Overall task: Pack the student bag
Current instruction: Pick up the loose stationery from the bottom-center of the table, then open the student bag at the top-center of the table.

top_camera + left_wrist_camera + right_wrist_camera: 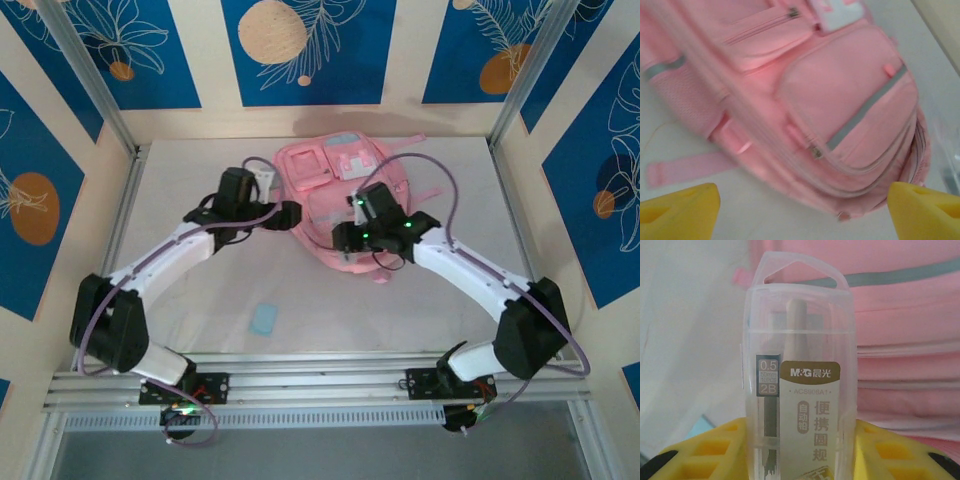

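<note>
The pink student bag lies flat at the back middle of the table, its front pockets and grey trim facing up. My left gripper is open above the bag's left part, with mostly pink bag in view between its yellow fingers. My right gripper hovers over the bag's near part and is shut on a clear plastic compass case with a gold M&G label and 2B leads inside. Behind the case I see pink bag fabric.
A small flat light-blue item lies on the white table in front of the bag. A loose pink strap trails from the bag's side. Metal frame posts and patterned walls close in the table.
</note>
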`<state>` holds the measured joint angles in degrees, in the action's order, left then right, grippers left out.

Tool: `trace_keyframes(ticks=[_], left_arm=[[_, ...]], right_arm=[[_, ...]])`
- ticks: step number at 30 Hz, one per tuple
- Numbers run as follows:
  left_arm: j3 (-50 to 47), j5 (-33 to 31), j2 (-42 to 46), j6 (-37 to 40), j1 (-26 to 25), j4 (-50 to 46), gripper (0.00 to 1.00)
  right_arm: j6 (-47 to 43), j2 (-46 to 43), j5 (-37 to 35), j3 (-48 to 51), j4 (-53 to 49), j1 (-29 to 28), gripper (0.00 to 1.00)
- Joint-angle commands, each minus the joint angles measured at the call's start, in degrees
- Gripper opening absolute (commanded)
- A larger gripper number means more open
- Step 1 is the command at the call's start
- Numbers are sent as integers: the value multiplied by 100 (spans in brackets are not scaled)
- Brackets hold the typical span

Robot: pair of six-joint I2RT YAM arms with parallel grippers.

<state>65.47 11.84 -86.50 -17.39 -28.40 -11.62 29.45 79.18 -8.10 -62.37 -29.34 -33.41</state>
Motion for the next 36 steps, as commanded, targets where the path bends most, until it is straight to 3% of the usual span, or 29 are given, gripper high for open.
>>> trace_keyframes(ticks=[1, 5, 17, 24, 27, 28, 32, 36], left_arm=[[611, -263, -531, 846, -412, -204, 85], [1394, -477, -1208, 1507, -843, -641, 84], [3140, -1948, -2953, 3110, -1779, -1966, 86], [3328, -2052, -3262, 3213, -1815, -1999, 82], [3381, -2124, -3370, 3276, -1807, -1987, 67], [3418, -2128, -3403, 3289, -1808, -2019, 57], [3555, -1964, -3419, 3233, -1802, -2164, 0], [3691, -1512, -3240, 2971, -1781, -2359, 0]], right_arm=[[784, -530, -37, 380, -99, 565, 42], [1045, -1236, 98, 966, 110, 1271, 42], [1103, -2635, 1217, 2221, 55, 3263, 43], [1090, -2881, 1588, 2532, 94, 3672, 43], [1089, -2827, 1649, 2530, 169, 3675, 42], [1089, -2804, 1681, 2528, 185, 3675, 41], [1130, -2699, 1778, 2511, 295, 3675, 41], [1276, -2539, 2045, 2486, 582, 3625, 40]])
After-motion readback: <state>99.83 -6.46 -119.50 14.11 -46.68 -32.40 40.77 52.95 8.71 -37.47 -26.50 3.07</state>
